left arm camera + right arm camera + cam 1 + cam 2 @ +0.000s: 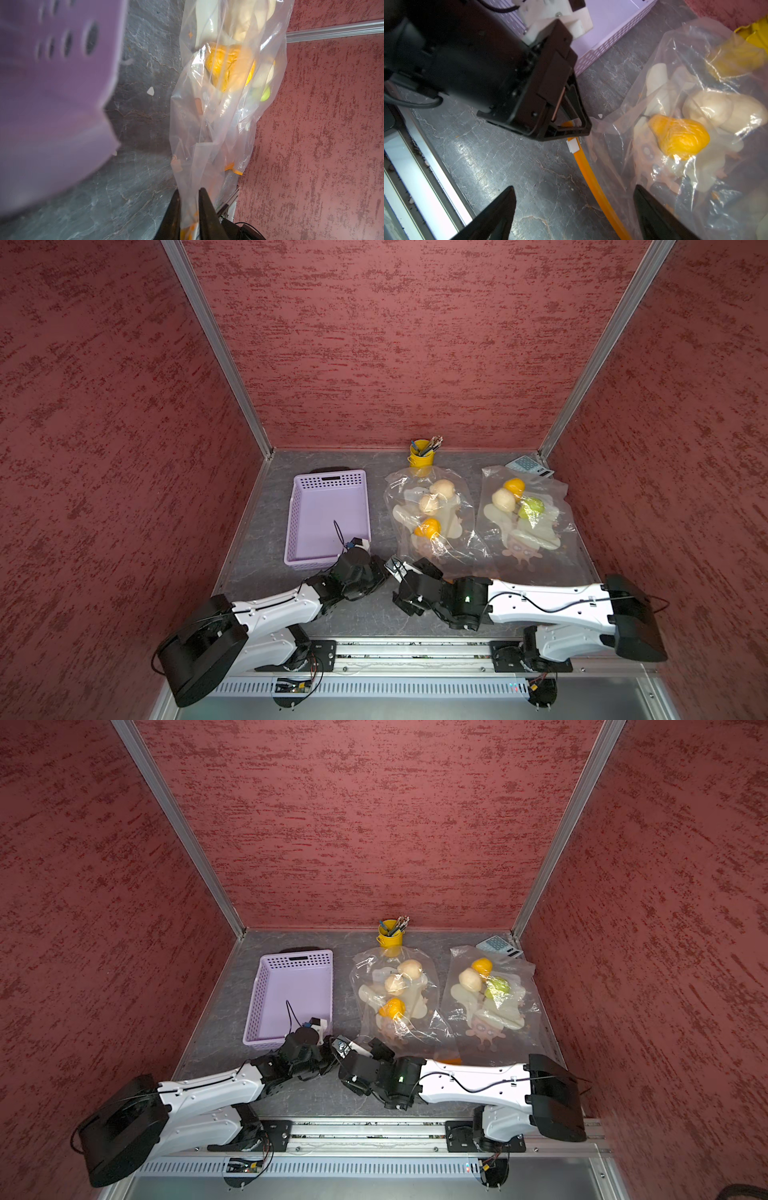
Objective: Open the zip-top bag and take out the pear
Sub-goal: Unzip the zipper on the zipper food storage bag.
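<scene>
- Centre of both top views: a clear plastic zip-top bag (401, 489) lies flat on the grey marbled tabletop (266, 556), right of a lilac perforated plastic basket (328, 514).
- At the bag's near edge, lower centre of frame, the left gripper (189, 193) is pinched narrow on the corner. Film is caught between its fingers beside the end of the orange zip strip (591, 182).
- The right gripper (573, 187) stands wide and holds nothing, its jaws astride the strip just short of the small white slider tab (573, 145).
- The yellow-orange pear (428, 527), stem showing in the right wrist view, sits inside the bag. It is the piece nearest the mouth, with two pale round pieces beyond it. The strip reads as sealed along its visible length.
- The step in hand appears to be opening the zip. The right gripper should close squarely on the slider, not on loose film. It should then draw the slider along the strip away from the left gripper, low and parallel to the table.
- The left pinch must anchor the corner so the bag does not trail after the pull.
- A second clear bag (552, 539), centre right, holds other fruit and is best left alone.
</scene>
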You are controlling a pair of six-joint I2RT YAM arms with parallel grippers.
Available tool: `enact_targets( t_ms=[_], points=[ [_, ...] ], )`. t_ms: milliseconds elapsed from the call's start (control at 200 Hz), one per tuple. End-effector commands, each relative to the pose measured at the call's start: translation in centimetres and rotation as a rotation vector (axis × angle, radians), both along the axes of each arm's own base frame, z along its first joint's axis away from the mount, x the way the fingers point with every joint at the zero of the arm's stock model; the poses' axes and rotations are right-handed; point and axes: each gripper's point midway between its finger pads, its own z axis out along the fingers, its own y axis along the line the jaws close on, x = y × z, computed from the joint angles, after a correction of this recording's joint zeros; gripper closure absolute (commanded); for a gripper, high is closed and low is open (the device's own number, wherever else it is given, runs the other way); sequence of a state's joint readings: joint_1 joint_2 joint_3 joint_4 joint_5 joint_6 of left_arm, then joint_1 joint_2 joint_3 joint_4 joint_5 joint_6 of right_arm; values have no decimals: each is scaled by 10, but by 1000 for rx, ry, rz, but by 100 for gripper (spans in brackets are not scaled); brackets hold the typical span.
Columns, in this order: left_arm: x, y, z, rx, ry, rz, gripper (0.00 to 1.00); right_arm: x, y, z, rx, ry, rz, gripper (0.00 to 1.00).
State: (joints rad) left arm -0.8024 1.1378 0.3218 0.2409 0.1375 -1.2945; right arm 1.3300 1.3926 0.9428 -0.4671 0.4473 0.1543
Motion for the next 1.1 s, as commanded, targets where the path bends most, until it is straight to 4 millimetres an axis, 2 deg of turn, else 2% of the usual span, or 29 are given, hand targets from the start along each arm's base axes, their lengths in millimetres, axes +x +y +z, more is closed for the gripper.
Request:
enact_targets(
  t_ms=[0, 80, 225, 346, 371, 601, 726, 807, 972, 1092],
  points=[
    [0, -3, 14, 0, -32, -23, 80, 4, 9, 1, -20, -9, 58, 21],
    [-1, -2, 17, 1, -37, -26, 81, 6, 10, -3, -30, -2, 68, 21],
    [-2, -1, 17, 4, -37, -30, 100, 12, 10, -9, -41, -5, 60, 23],
    [-2, -3, 17, 4, -36, -36, 100, 18, 10, -5, -33, -16, 43, 26],
    [-2, -4, 18, 1, -36, -38, 100, 19, 11, -14, -57, -12, 43, 26],
    [-3, -3, 21, -1, -40, -42, 100, 28, 15, -13, -90, -54, 46, 26],
    [-3, -4, 22, -7, -40, -46, 100, 37, 13, -12, -116, -108, 26, 32],
    [-3, -5, 22, -11, -37, -48, 100, 41, 14, -9, -113, -134, 19, 40],
    [-3, -7, 23, -21, -37, -54, 100, 47, 14, -15, -140, -140, 18, 44],
    [-3, -8, 23, -25, -32, -51, 100, 42, 18, -18, -128, -118, 42, 45]
  ],
)
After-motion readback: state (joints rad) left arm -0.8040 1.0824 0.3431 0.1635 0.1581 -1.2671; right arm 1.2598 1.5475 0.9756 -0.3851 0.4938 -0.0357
